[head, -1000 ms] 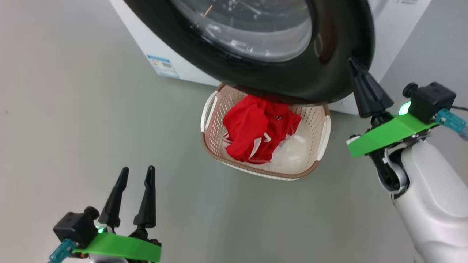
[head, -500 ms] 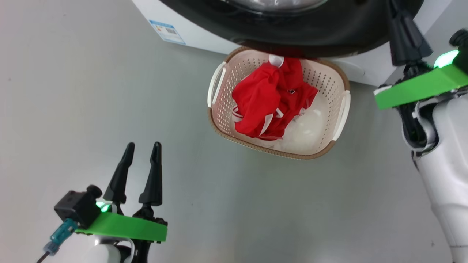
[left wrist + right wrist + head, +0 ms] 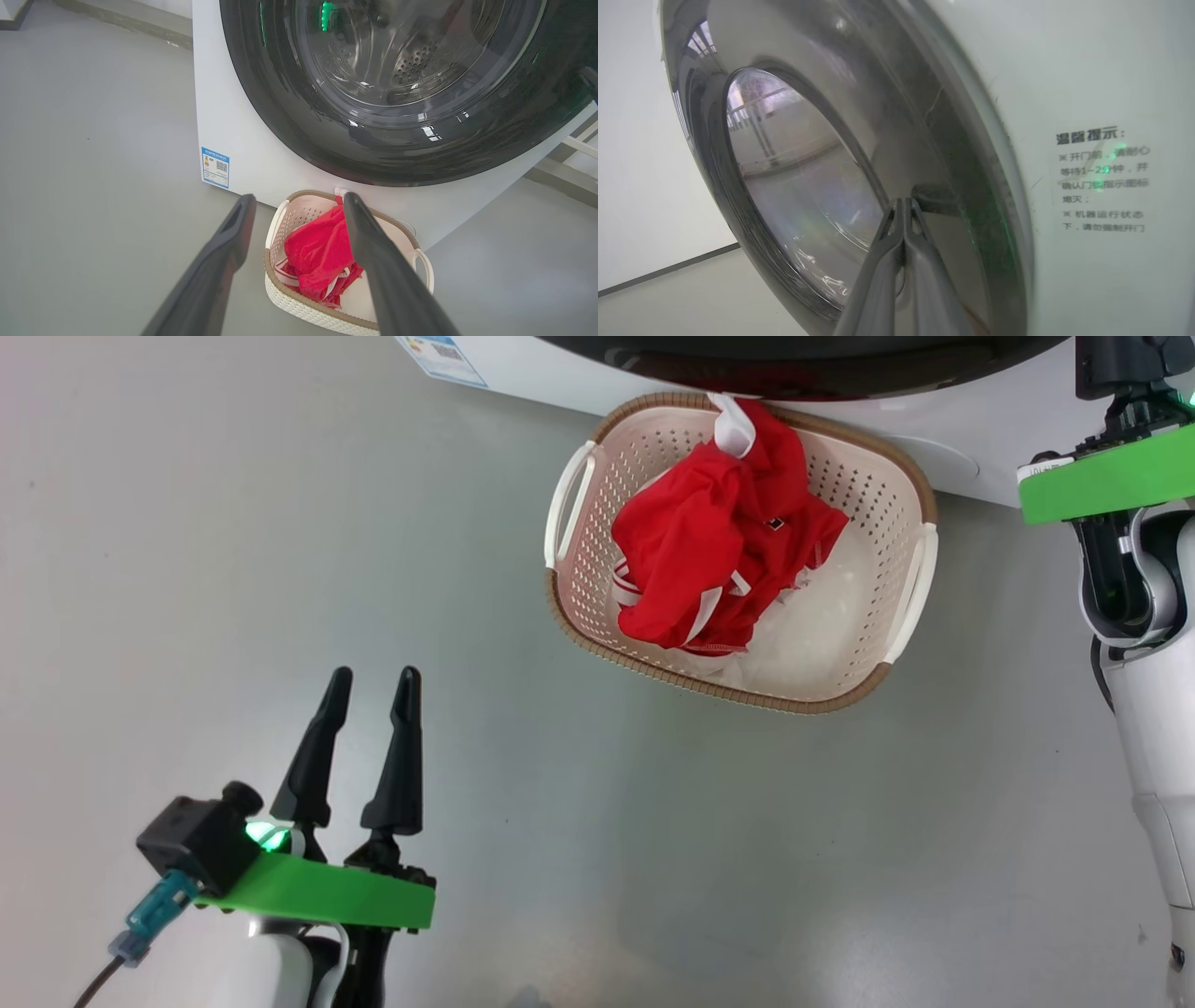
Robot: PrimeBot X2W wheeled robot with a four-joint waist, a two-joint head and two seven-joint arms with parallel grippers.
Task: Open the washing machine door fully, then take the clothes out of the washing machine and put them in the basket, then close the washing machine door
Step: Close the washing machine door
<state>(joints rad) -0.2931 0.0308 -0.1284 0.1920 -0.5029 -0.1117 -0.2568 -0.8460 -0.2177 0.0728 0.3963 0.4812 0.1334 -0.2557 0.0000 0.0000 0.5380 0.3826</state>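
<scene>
While beside the washing machine (image 3: 233, 116), clothes (image 3: 709, 551) in basket (image 3: 597, 607).

Red clothes (image 3: 709, 551) in basket (image 3: 593, 579) by washing machine (image 3: 233, 116)

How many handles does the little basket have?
2: the left handle and the right handle, at opposite ends of the basket in the head view. None seems hidden.

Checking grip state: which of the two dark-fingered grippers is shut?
The right gripper, fingers pressed together beside the glossy black round washing machine door; the left gripper has fingers apart.
</scene>
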